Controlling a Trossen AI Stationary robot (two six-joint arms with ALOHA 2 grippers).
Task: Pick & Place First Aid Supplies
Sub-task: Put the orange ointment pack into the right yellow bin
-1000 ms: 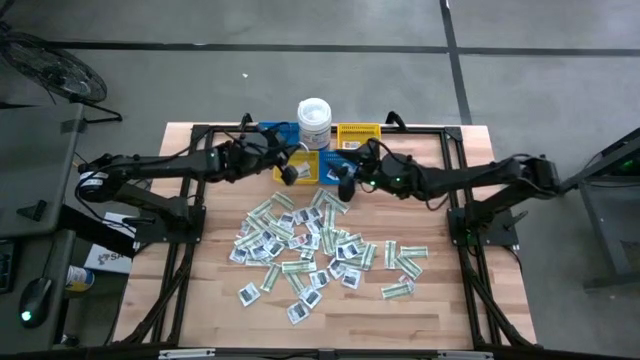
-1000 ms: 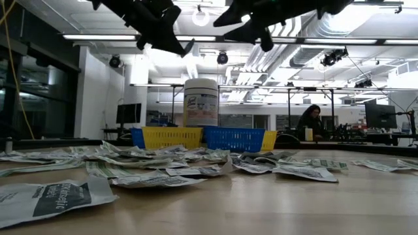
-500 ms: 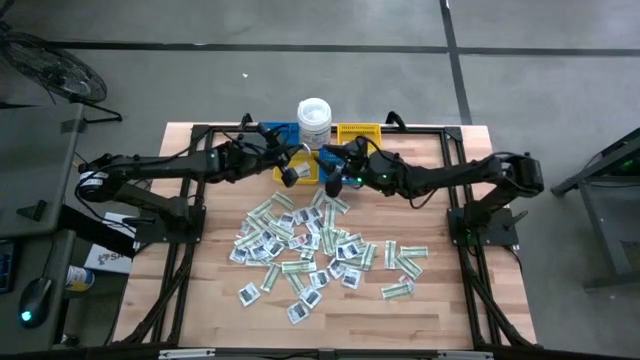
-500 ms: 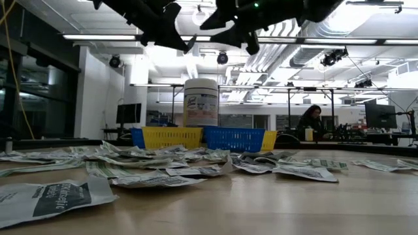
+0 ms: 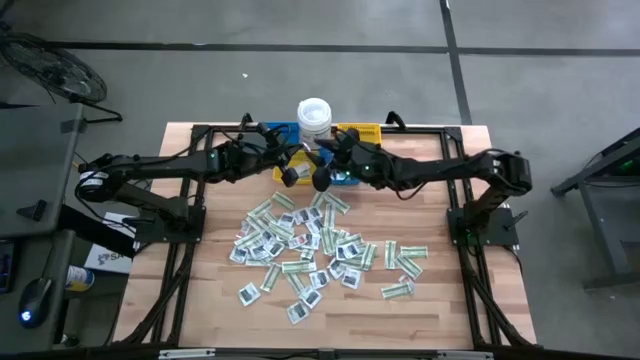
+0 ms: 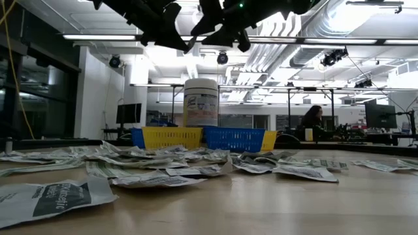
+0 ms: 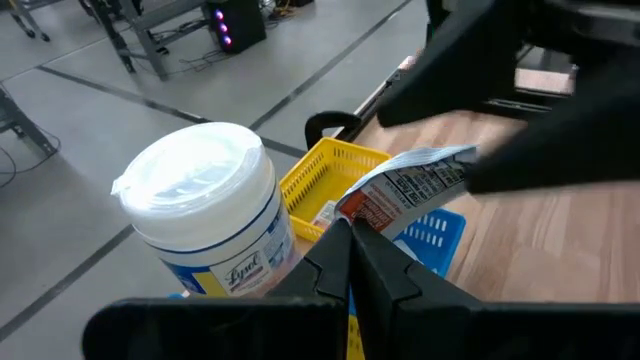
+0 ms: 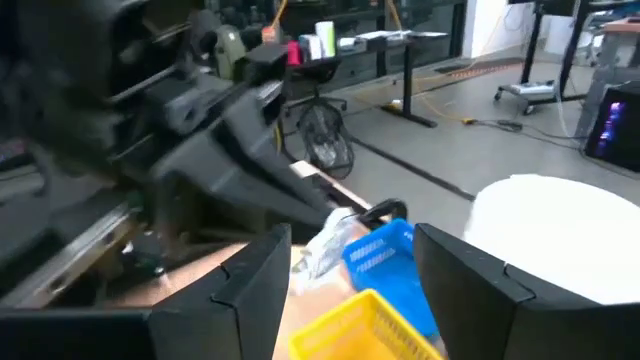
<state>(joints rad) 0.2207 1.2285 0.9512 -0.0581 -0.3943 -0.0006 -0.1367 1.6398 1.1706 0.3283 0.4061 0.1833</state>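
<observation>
Jaws: left gripper (image 7: 348,232) pinched on one packet (image 7: 405,185), held aloft over the bins (image 5: 340,135) near the tub (image 5: 314,115); right gripper (image 5: 322,176) half open, just beside it, nothing held. Remaining packets (image 5: 320,245) are scattered mid-table. Handling, judged: light, thin, limp paper, easily creased or slipped; best gripped at a free edge. Surface: pale wood table (image 5: 480,300). Room: open workshop, grey floor; a seated person (image 6: 312,122) is seen far behind.
</observation>
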